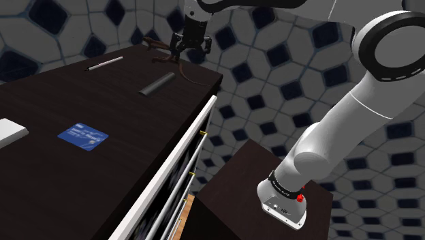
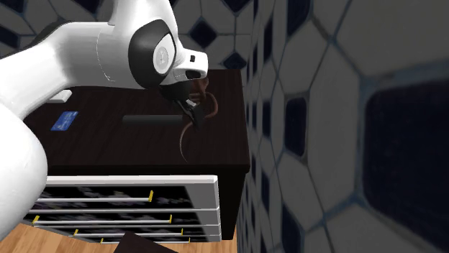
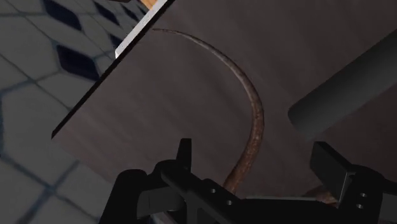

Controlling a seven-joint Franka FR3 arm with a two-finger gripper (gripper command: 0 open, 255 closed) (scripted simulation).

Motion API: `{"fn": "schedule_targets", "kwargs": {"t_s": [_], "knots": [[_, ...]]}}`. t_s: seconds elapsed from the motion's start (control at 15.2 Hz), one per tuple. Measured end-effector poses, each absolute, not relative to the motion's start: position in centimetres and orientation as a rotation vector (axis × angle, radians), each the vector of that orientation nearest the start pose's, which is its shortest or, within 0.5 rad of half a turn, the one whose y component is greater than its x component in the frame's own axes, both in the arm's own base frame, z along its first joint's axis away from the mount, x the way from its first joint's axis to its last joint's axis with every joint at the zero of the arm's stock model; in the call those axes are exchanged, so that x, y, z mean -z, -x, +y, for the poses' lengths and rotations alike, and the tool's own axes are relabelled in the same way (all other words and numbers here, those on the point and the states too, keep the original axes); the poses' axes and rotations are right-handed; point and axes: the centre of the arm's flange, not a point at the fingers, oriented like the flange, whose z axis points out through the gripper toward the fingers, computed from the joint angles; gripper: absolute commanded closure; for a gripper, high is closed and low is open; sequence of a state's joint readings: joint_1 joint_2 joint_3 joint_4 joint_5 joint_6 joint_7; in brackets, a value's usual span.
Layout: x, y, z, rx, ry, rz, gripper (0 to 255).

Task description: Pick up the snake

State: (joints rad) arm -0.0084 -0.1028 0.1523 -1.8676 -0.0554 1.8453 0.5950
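Tiled walls of white with dark blue diamonds stand behind a dark wooden dresser top (image 1: 102,177) over white-fronted drawers (image 1: 178,178). In the shoulder view the brown snake (image 1: 185,73) lies at the top's far corner, toward 12 o'clock, just beneath the gripper (image 1: 190,49). Its thin tail sweeps from the gripper toward 4 o'clock, near the edge. In the second exterior view the tail (image 2: 188,133) arcs from the gripper (image 2: 191,108) toward 7 o'clock. In the wrist view the gripper (image 3: 253,153) has its fingers (image 3: 184,153) well apart, and the snake (image 3: 254,121) runs out from between them, its long axis curving away to the tabletop's edge. A dark cylinder (image 1: 158,84) lies at 8 o'clock from the gripper, a blue card (image 1: 83,135) nearer the camera.
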Motion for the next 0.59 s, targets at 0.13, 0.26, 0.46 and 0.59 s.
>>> {"fn": "schedule_targets", "kwargs": {"t_s": [0.13, 0.26, 0.46, 0.59], "knots": [[-55.5, -55.2, 7.9, 0.154, 3.087, 0.722, 0], [-54.6, -55.6, 8.1, 0.152, 3.084, 0.731, 0], [-52.9, -55.8, 8.2, 0.152, 3.083, 0.734, 0], [-52.0, -55.9, 8.1, 0.153, 3.083, 0.734, 0]]}}
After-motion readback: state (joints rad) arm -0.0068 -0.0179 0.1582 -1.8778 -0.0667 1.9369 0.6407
